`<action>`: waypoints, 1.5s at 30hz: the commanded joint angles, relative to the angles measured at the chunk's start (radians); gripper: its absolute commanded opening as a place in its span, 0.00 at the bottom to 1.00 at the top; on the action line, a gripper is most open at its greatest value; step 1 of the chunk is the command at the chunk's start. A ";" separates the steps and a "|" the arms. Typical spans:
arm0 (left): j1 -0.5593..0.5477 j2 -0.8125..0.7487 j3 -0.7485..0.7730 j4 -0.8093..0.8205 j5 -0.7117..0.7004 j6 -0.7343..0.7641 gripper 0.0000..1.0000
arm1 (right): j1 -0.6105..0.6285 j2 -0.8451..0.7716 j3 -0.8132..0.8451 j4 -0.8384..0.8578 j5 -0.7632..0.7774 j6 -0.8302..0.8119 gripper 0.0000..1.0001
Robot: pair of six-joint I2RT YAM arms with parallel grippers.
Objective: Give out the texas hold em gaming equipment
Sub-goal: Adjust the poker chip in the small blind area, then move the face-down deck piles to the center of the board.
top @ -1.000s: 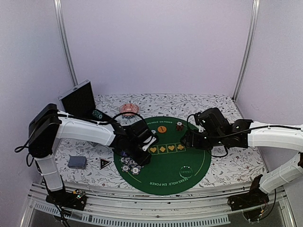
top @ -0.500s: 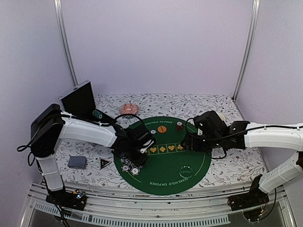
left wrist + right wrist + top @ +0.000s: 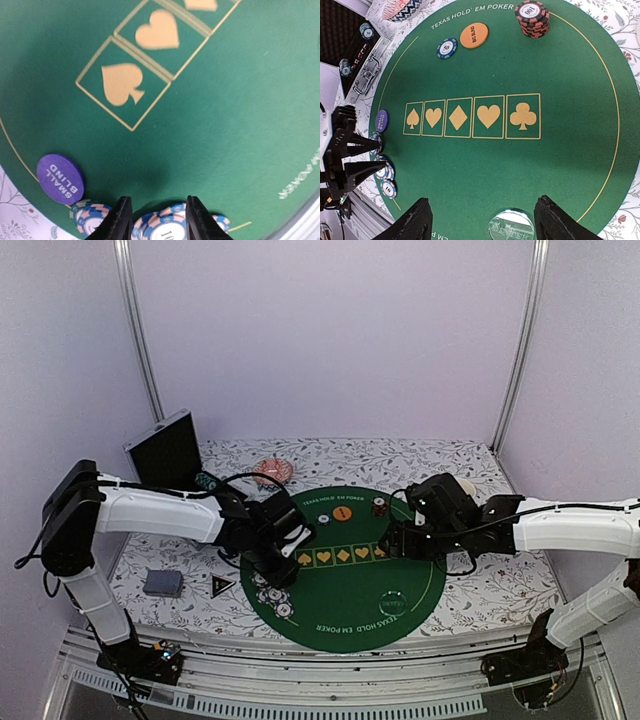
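In the left wrist view my left gripper (image 3: 159, 222) is part open and empty over a blue striped poker chip (image 3: 167, 227) marked 10, just above the green felt mat (image 3: 210, 125). More blue chips (image 3: 89, 218) lie beside it, along with a purple small-blind disc (image 3: 61, 178). From above, the left gripper (image 3: 283, 562) hovers over the chip pile (image 3: 272, 596) at the mat's left edge. My right gripper (image 3: 485, 225) stands open and empty above a clear dealer disc (image 3: 512, 229). An orange disc (image 3: 474, 35), one blue chip (image 3: 447, 48) and a red chip stack (image 3: 532, 17) sit at the mat's far side.
A deck of grey-blue cards (image 3: 163, 583) and a black triangular marker (image 3: 222, 585) lie left of the mat. At the back left, a black open case (image 3: 165, 450) holds more chips. Behind the mat is a pink patterned dish (image 3: 272, 471).
My left gripper has moved slightly left over the chip pile, with nothing between its fingers. The right arm has dipped slightly.
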 commanded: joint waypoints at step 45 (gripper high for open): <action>0.872 -0.651 -0.144 -0.054 0.191 -0.318 0.93 | -0.008 -0.023 0.034 -0.029 0.075 -0.273 0.99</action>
